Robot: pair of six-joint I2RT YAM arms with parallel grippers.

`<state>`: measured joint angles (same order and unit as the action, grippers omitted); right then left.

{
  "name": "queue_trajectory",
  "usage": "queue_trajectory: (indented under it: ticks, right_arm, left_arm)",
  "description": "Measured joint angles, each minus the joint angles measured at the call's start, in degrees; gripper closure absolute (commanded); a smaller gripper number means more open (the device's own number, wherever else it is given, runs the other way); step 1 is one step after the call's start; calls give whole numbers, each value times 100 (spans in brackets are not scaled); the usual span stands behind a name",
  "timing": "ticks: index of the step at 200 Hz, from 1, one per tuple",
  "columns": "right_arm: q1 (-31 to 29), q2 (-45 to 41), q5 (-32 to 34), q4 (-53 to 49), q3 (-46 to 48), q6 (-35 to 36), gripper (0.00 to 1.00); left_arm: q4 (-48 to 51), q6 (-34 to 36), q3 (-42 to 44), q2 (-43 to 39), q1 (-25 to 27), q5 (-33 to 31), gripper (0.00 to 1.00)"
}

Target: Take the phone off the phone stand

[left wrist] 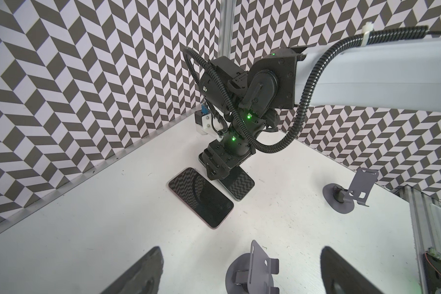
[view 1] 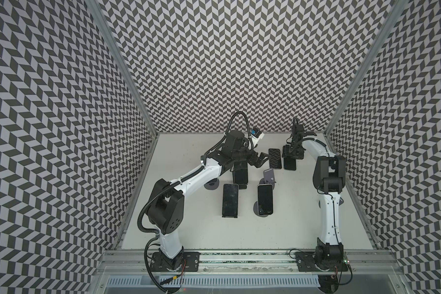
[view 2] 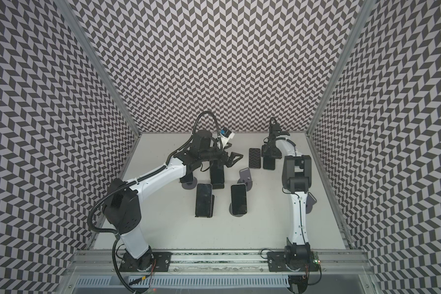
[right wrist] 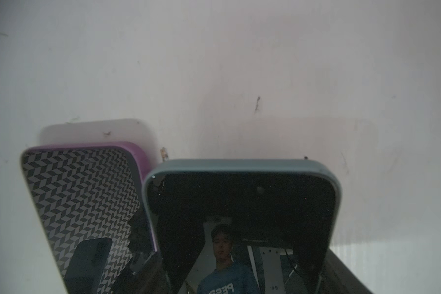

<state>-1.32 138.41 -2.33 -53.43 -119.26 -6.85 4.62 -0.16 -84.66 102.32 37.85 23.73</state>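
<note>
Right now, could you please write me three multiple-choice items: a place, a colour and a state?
1. The right gripper is at: A a phone at the back; B a front stand; C the front edge.
2. The neighbouring phone has a case that is: A red; B purple; C green.
3. The left gripper is: A shut on a phone; B shut on a stand; C open, empty.
1A, both top views show it there; 2B, purple rim in the right wrist view; 3C, fingers wide apart, nothing between.
</note>
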Motion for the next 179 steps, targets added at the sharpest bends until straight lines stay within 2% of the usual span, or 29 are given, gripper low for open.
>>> queue_trajectory:
  ticks: [179]
  right_arm:
    - [-4,2,15,190,42,-26,39]
  left_arm:
    - [-262,-402,190,-11,-109,264,4]
